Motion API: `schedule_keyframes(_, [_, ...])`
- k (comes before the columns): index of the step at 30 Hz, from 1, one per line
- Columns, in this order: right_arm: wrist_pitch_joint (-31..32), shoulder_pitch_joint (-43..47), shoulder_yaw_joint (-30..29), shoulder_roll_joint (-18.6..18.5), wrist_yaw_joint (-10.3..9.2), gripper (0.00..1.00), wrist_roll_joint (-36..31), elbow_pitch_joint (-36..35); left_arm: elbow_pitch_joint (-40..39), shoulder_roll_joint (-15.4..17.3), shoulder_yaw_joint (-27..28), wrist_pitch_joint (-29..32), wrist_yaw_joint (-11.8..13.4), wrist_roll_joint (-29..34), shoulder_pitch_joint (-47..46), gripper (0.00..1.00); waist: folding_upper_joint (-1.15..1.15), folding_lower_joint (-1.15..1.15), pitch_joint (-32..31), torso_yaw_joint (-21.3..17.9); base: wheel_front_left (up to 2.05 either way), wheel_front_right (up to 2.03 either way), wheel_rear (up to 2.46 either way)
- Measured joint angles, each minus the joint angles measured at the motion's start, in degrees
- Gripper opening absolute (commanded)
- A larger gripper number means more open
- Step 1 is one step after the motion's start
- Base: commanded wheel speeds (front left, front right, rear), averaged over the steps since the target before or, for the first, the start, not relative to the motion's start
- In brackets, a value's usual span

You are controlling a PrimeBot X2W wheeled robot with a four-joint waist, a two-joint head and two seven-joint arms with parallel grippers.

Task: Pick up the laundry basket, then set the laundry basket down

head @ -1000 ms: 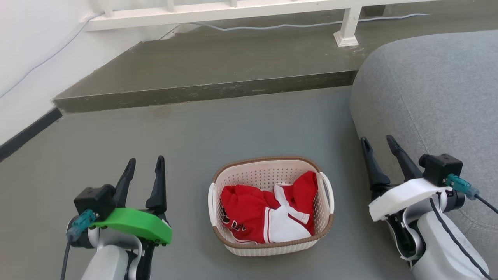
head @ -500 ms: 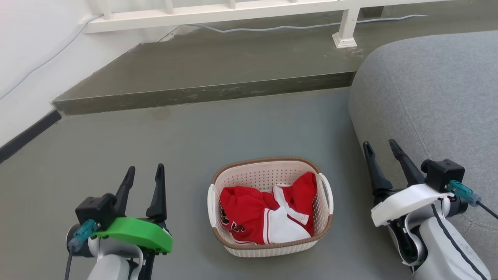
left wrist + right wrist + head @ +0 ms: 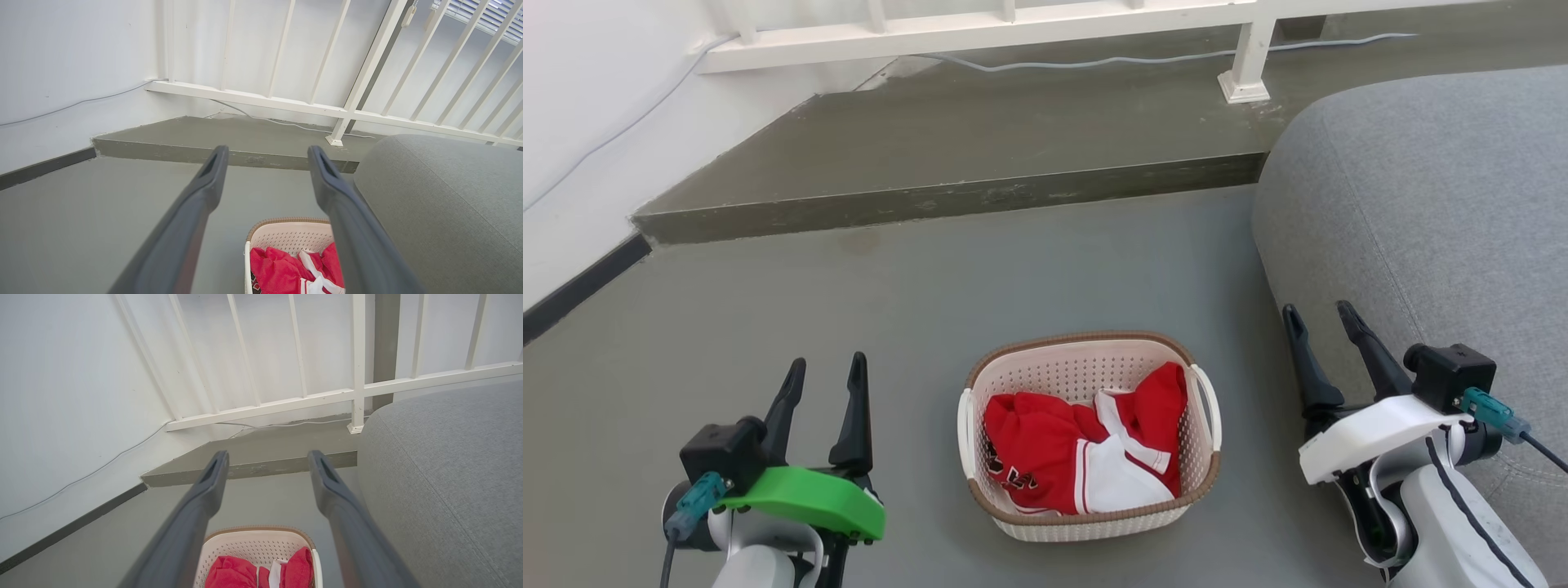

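Note:
The laundry basket (image 3: 1086, 523) stands on the grey floor, cream-white and perforated with a brown rim and white side handles. Red and white clothes (image 3: 1078, 453) lie inside it. My left gripper (image 3: 825, 371) hangs open to the basket's left, apart from it, with nothing between its fingers. On the other side my right gripper (image 3: 1319, 318) is open too, clear of the right handle. The left wrist view looks past the open left gripper (image 3: 265, 153) at the basket (image 3: 286, 237) low in the frame. Between the spread fingers of the right gripper (image 3: 267, 457), the right wrist view shows the basket (image 3: 253, 543).
A grey sofa (image 3: 1429, 204) bulges in at the right, close behind my right gripper. A raised concrete step (image 3: 947, 196) crosses the floor beyond the basket, with a white railing (image 3: 980, 28) and a cable (image 3: 1094, 57) on it. A white wall with a dark skirting (image 3: 580, 282) runs at the left.
Both grippers have sunk slightly lower in the head view and stay open. The whole picture has shifted a little, so the head camera moved. The basket stays on the floor.

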Motion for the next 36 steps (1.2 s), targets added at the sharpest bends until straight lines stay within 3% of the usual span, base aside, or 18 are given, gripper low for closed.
schedule_keyframes(16, [0.0,0.51,-0.82,0.43,0.08,1.0,-0.44,-0.63,-0.24,-0.23,0.71,0.0,-0.92,1.1,0.51,1.0,0.0,0.0,0.39,-0.07,0.0,0.0,0.0])
schedule_keyframes(17, [0.0,0.66,-0.87,0.47,0.11,0.0,-0.47,-0.64,-0.36,-0.24,0.77,0.0,-1.03,1.08,0.52,0.0,0.0,0.0,0.38,-0.06,0.0,0.0,0.0])
schedule_keyframes(25, [0.11,3.44,-0.85,1.44,0.11,0.0,0.21,1.89,2.3,-0.62,0.35,0.27,-1.23,0.6,2.19,0.0,0.0,0.0,0.35,-0.03,0.0,0.0,0.0])
schedule_keyframes(36, [2.58,3.33,-3.35,1.76,0.21,0.0,6.87,1.94,2.3,-0.64,1.83,1.87,-1.43,-6.23,2.18,0.0,0.0,0.0,0.14,0.27,0.0,0.0,0.0])
